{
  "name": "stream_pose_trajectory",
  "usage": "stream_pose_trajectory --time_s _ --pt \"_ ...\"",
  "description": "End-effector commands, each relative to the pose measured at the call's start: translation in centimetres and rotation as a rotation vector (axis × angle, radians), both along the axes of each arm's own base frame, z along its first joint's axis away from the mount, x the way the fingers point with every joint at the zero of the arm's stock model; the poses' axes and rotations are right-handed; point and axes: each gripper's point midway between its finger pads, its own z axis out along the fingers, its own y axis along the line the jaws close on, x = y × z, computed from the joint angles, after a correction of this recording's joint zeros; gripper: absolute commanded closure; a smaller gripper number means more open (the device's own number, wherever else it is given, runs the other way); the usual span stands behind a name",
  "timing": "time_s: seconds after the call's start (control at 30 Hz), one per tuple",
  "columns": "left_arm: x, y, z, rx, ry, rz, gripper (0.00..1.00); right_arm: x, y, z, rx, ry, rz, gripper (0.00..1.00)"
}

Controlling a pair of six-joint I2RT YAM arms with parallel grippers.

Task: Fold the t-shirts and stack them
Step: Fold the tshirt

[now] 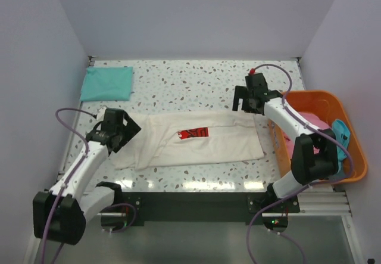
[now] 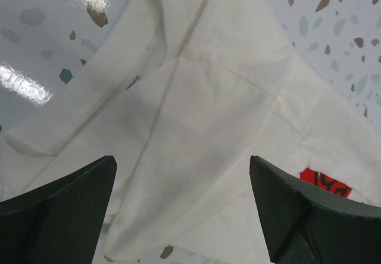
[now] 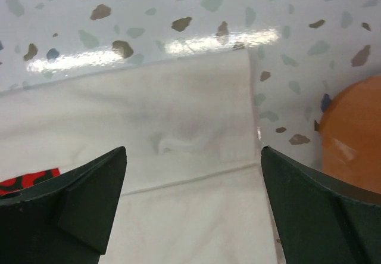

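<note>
A cream t-shirt with a red print lies folded lengthwise on the table's middle. My left gripper hovers open over its left end, by the collar and sleeve; the red print shows at the right of the left wrist view. My right gripper hovers open over the shirt's far right corner. A folded teal t-shirt lies at the far left. Pink and blue shirts sit in the basket.
An orange plastic basket stands at the right edge of the table, its corner showing in the right wrist view. Grey walls close the table on three sides. Speckled tabletop shows behind the cream shirt.
</note>
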Motion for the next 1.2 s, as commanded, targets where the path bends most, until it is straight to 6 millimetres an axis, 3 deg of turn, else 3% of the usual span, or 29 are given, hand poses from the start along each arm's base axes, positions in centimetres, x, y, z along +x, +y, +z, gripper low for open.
stream_pose_trajectory --time_s 0.0,0.07,0.13,0.33,0.47,0.73,0.9,0.97,1.07,1.17 --pt "5.2 0.7 1.5 0.075 -0.101 0.007 0.05 1.4 3.7 0.6 0.065 -0.031 0.103 0.01" --pt "6.4 0.9 0.0 0.094 -0.06 0.013 0.07 1.6 4.9 -0.8 0.053 -0.004 0.125 0.02" --pt "7.7 0.9 -0.9 0.106 -0.045 -0.001 0.17 1.8 5.5 -1.6 0.062 0.012 0.125 0.01" --pt "9.1 1.1 -2.9 0.133 -0.003 -0.015 0.34 2.2 5.5 -5.3 0.05 0.08 0.087 0.01" --pt "9.2 2.5 -4.2 0.196 0.053 0.024 0.38 2.1 4.9 -6.9 0.021 0.111 0.063 0.01" --pt "10.6 2.8 -5.2 0.201 0.062 0.002 0.47 1.4 3.6 -8.9 -0.005 0.154 0.019 0.01" --pt "11.5 1.9 -5.3 0.168 0.051 -0.024 0.72 0.9 2.8 -9.9 -0.024 0.171 0.0 0.01" --pt "11.6 2.1 -5.3 0.173 0.058 -0.021 0.8 0.7 2.4 -10.4 -0.037 0.186 -0.007 0.01" --pt "12.1 2.6 -4.4 0.204 0.054 -0.006 1.0 0.5 1.8 -10.8 -0.059 0.196 -0.022 0.01" --pt "12.1 3.7 -3.6 0.246 0.056 0.013 1.0 0.3 1.6 -11.1 -0.071 0.209 -0.026 0.01"
